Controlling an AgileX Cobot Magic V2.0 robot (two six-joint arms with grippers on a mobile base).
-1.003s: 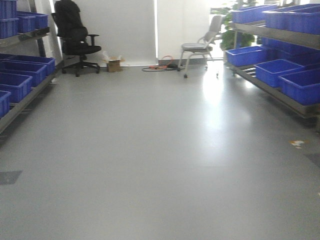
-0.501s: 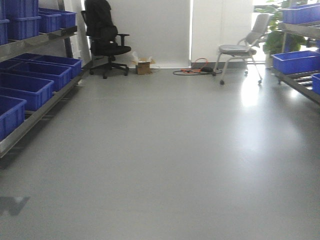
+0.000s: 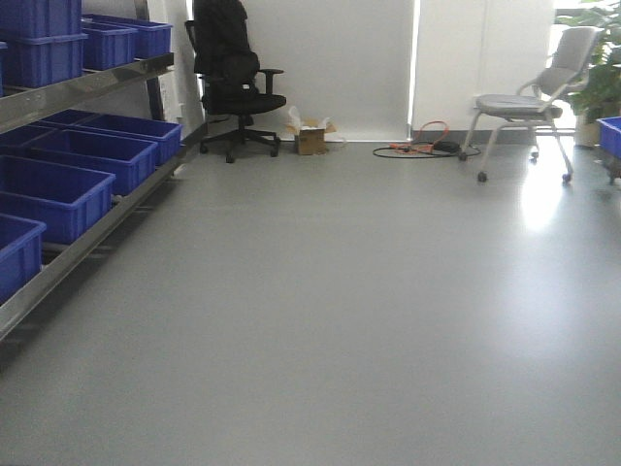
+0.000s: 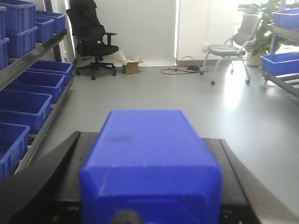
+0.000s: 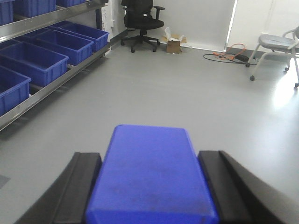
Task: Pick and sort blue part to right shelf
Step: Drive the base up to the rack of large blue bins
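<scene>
Blue part (image 4: 149, 158) clamped between left fingers (image 4: 51, 172); second blue part (image 5: 152, 172) clamped between right fingers (image 5: 77, 182).

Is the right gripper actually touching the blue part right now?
Touching. The right wrist view shows the right gripper's black fingers pressed flush against both sides of the blue part, with no gap.

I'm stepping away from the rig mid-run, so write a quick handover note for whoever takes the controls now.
Left gripper: shut on a blue part.
Right gripper: shut on a second blue part.
Right shelf: off at the far right, only its end showing in the left wrist view.
Done: both parts picked up.
Left: get to the right shelf and set both parts down there.
</scene>
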